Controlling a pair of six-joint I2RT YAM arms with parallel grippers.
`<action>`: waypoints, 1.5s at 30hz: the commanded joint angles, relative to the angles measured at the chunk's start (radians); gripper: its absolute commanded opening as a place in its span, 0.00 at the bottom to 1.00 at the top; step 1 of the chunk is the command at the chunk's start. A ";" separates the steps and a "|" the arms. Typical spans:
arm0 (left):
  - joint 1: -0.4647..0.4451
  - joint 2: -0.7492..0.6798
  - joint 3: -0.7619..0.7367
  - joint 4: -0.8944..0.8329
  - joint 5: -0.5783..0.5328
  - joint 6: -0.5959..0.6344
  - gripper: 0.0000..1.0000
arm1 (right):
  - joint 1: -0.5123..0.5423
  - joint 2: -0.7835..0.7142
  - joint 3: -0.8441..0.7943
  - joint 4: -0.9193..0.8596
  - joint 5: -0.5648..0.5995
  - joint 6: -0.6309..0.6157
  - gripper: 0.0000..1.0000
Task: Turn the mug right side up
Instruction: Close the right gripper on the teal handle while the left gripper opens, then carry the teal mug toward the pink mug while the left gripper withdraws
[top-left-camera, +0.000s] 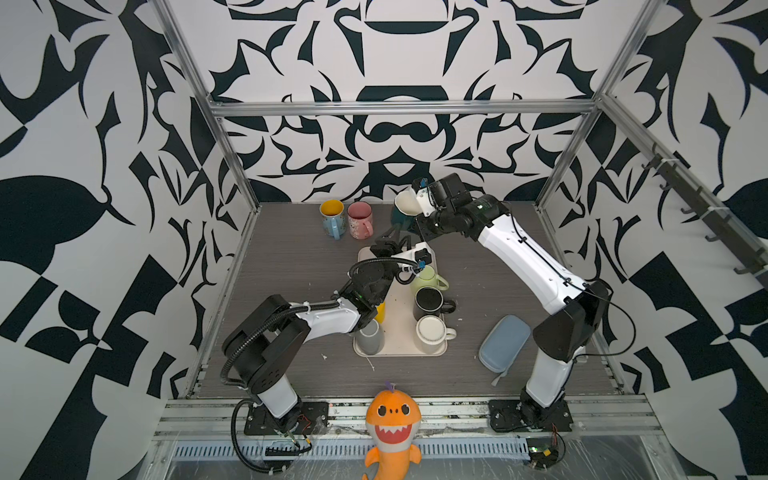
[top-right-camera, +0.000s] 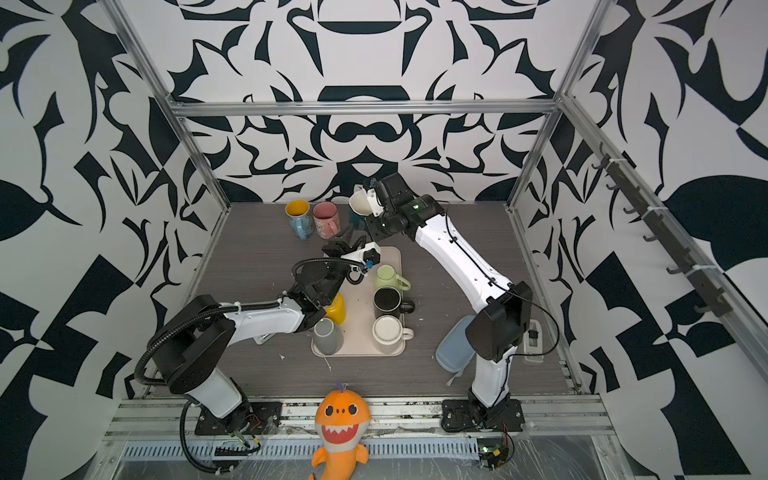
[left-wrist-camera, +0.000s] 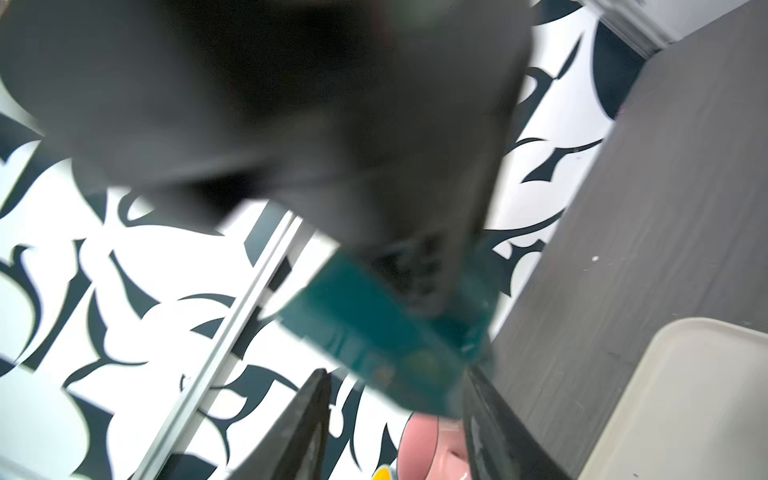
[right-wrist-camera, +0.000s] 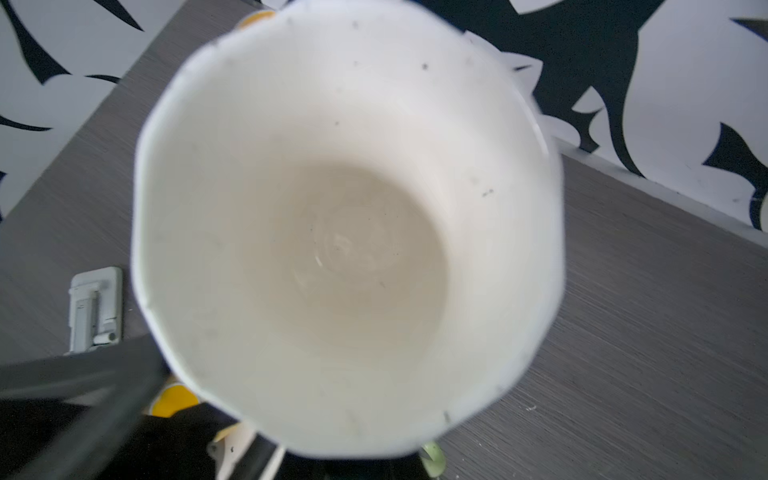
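1. Teal mug (top-left-camera: 406, 202), seen in both top views, is carried off the counter (top-left-camera: 286, 266) near its far edge by the right claw (top-left-camera: 417, 202). Its mouth tilts sideways and upward. The claw is pinched narrow on the mug wall.
2. Left claw (top-left-camera: 388, 243) sits over the far end of the tray (top-left-camera: 398, 332), jaws part-open, reaching toward the teal mug (top-left-camera: 400, 219) held by the right claw. Nothing is held between them.
3. Left wrist view: blurred; the teal mug (left-wrist-camera: 386, 332) lies just beyond the two spread fingers (left-wrist-camera: 307, 419), not clamped.
4. Right wrist view: the teal mug's white interior (right-wrist-camera: 349, 232) fills the frame, mouth toward the lens.
5. Judgement: the turn is under way. Next comes rotating the mouth fully upward, then setting the base down flat beside the upright mugs at the far edge.
6. Writing: no brand or label legible in any view.
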 joint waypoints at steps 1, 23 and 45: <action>0.006 -0.049 -0.014 0.097 -0.064 0.010 0.54 | -0.008 -0.023 0.026 0.062 0.028 0.027 0.00; 0.239 -0.450 0.069 -0.705 0.054 -0.854 0.61 | -0.050 0.227 0.301 0.081 0.103 0.124 0.00; 0.466 -0.491 0.215 -1.171 0.358 -1.404 0.63 | -0.055 0.502 0.434 0.226 0.072 0.222 0.00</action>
